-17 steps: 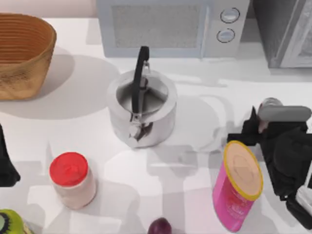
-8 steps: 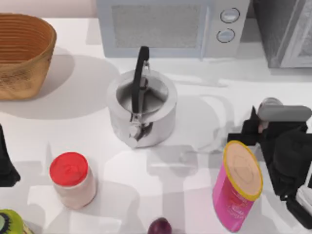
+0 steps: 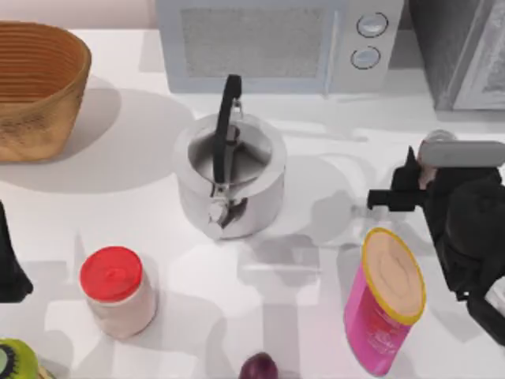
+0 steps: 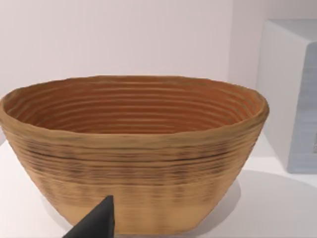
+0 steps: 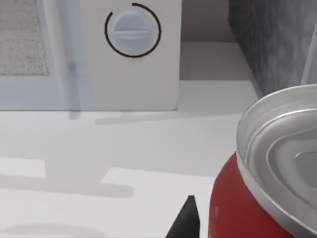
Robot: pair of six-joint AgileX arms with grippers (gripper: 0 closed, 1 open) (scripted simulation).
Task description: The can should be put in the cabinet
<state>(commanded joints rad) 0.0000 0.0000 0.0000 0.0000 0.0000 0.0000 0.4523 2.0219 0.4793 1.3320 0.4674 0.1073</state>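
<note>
Your right gripper [image 3: 426, 178] grips the can [image 5: 257, 198] near the cabinet [image 3: 461, 47]; the closed door likely blocks insertion.

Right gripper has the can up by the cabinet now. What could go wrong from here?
1. The cabinet door panel looks closed, so carrying the can straight in may hit it.
2. The right gripper holds the can well behind the pink canister; a swing toward the near edge could tip it.
3. The microwave stands next to the cabinet, leaving little room on that side.
</note>
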